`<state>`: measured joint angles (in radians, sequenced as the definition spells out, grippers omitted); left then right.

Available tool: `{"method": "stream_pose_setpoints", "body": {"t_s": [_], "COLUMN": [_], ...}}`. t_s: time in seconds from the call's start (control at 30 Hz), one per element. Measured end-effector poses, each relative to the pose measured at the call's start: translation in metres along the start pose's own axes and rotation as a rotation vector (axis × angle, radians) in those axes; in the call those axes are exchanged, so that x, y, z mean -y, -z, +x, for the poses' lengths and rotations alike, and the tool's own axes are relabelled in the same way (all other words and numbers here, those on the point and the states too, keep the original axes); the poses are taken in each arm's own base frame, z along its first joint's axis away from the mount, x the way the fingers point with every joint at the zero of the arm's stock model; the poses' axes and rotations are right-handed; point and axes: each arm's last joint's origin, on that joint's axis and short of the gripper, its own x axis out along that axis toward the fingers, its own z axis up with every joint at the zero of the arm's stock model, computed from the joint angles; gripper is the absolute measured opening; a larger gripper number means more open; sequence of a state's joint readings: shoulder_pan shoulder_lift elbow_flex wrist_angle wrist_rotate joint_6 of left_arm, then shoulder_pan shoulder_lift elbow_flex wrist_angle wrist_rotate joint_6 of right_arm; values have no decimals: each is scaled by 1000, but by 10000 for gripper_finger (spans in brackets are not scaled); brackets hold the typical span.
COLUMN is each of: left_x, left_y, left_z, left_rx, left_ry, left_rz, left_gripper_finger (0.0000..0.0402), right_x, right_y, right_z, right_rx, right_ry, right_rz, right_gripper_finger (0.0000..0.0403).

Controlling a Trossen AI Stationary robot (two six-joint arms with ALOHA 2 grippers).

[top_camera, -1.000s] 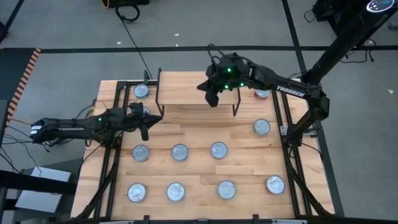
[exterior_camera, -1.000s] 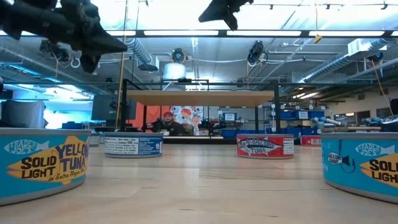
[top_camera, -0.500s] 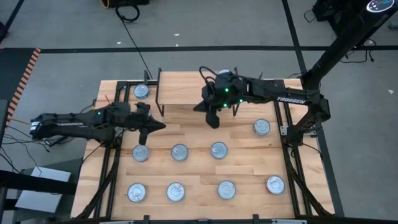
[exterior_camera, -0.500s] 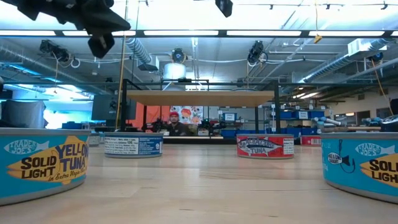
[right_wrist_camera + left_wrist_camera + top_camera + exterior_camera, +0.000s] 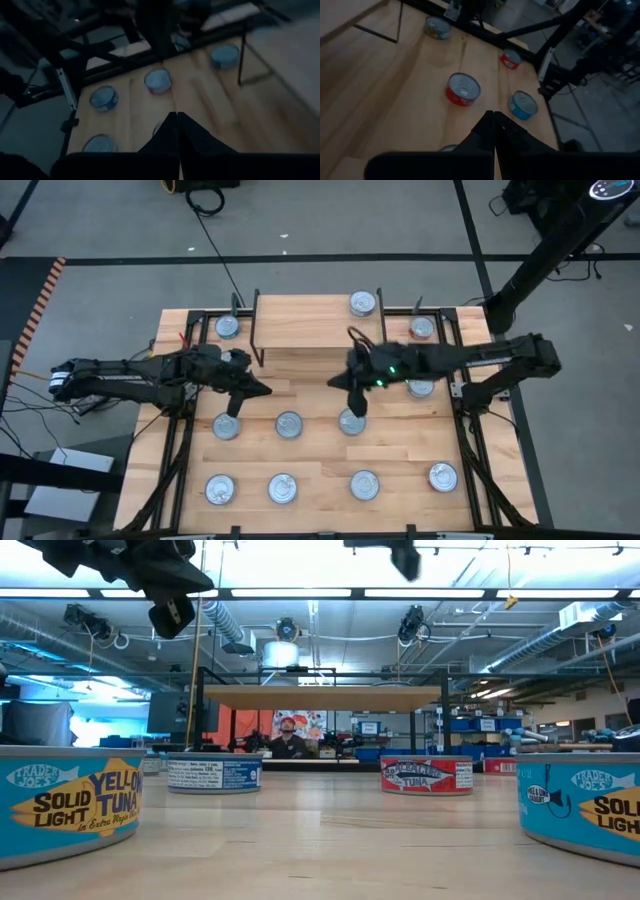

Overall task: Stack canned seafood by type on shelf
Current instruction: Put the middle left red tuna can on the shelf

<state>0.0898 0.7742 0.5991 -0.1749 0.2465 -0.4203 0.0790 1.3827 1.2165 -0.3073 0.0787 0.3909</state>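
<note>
One tin already sits on the shelf, near its right end by the back edge of the tabletop. I'd guess that spot is meant to start a pile for one type, with the rest of the plank left for the others.

The remaining tins are spread singly across the tabletop: a row along the front edge, a row across the middle, and a few beside the shelf at the back corners. Spaced like that, each can be reached without knocking a neighbour.

The right gripper hangs with fingers pinched together, empty, just behind the middle-row tin (third along from the left edge). From above it looks almost over the tin's rim; it would have to open before taking it.

The left gripper is likewise pinched shut on nothing. It hovers just behind the leftmost middle-row tin, short of it.
</note>
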Motion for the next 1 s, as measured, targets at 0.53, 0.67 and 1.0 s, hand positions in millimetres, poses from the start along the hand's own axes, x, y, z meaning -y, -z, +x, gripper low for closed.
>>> {"method": "stream_pose_setpoints", "body": {"t_s": [0.53,0.67,1.0], "left_x": [18,23,24], "left_y": [-4,-2,23], "left_z": [-8,-11,0], "left_rx": [-237,-369,-672], "left_ry": [254,177,-8], "left_rz": [-167,-149,-126], "left_gripper_finger": [7,7,11], "right_x": [-25,-19,-4], "right_y": [78,79,82], "right_z": [-99,-118,-145], "right_rx": [-249,-263,-286], "right_ry": [77,79,98], "right_rz": [227,230,159], "right_gripper_finger": [0,0,1]}}
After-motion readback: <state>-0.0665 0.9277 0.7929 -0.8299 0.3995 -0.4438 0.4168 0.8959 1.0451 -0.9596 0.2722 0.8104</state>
